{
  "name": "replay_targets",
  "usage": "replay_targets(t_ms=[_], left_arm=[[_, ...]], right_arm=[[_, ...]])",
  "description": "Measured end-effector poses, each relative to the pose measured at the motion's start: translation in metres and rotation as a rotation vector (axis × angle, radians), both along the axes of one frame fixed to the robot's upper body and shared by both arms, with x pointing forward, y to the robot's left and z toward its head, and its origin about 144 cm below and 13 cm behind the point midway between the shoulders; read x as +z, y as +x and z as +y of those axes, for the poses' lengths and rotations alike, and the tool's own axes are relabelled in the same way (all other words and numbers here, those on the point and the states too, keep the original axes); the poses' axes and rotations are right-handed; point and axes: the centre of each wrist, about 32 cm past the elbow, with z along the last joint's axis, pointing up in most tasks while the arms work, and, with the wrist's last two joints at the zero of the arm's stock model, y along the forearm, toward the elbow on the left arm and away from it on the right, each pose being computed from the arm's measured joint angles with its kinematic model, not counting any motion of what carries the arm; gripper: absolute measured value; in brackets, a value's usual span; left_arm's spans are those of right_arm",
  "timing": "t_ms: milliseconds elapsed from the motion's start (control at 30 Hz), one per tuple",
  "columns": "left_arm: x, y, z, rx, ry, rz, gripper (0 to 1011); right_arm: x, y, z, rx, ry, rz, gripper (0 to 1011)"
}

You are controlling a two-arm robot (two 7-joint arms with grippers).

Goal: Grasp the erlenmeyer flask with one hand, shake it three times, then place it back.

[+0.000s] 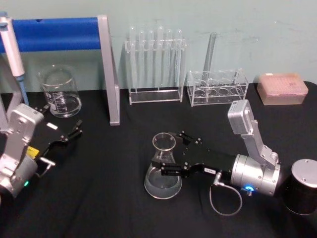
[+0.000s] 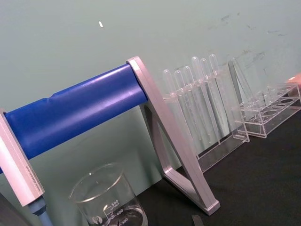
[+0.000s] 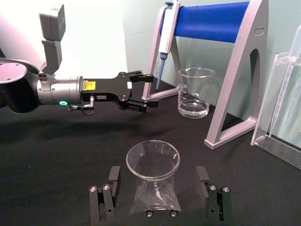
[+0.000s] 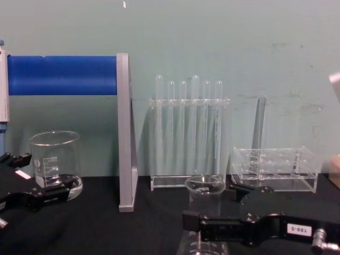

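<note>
At far left I see my left gripper (image 1: 73, 132) parked, jaws apart and holding nothing, near one beaker (image 1: 60, 91) and one blue-barred stand (image 1: 108, 69). Mid-table stands one erlenmeyer flask (image 1: 163, 168), upright; my right gripper (image 1: 177, 154) straddles its neck, jaws spread wide, not touching glass. Behind: two clear racks (image 1: 154, 64).

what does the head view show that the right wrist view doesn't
Only the head view: the pink tip box, the low clear rack, and the right arm's body. Both views: the pipette hanging on the blue stand. Both: the erlenmeyer flask between the open right tool, the open left tool, and the beaker.
</note>
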Motion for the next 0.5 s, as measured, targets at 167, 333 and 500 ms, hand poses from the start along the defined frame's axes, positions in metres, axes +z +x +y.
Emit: replay_targets(t_ms=[167,333,500], left_arm=[[0.0000,0.0000,0.0000,0.000,0.000,0.000,1001],[0.0000,0.0000,0.0000,0.000,0.000,0.000,1001],[0.0000,0.0000,0.0000,0.000,0.000,0.000,1001]], right_arm=[[0.0000,0.0000,0.0000,0.000,0.001,0.000,1000],[0.0000,0.0000,0.0000,0.000,0.001,0.000,1000],[0.0008,0.0005,-0.0002,0.003,-0.003,0.000,1000]])
